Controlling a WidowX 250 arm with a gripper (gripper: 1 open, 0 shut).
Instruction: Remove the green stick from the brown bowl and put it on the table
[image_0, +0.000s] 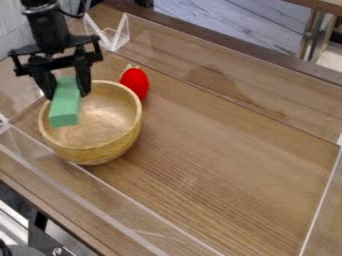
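Note:
The green stick (64, 103) hangs slanted between the black fingers of my gripper (63, 88), lifted above the left rim of the brown bowl (104, 132). The gripper points straight down and is shut on the stick's upper part. The stick's lower end sits at about the height of the bowl's rim, over its left edge. The bowl's pale inside holds nothing else. The bowl rests on the wood-grain table (227, 140) at the left.
A red rounded object (135, 81) lies on the table just behind the bowl's right side. Clear acrylic walls (201, 215) run along the table's front and left edges, and another clear panel (116, 35) stands at the back.

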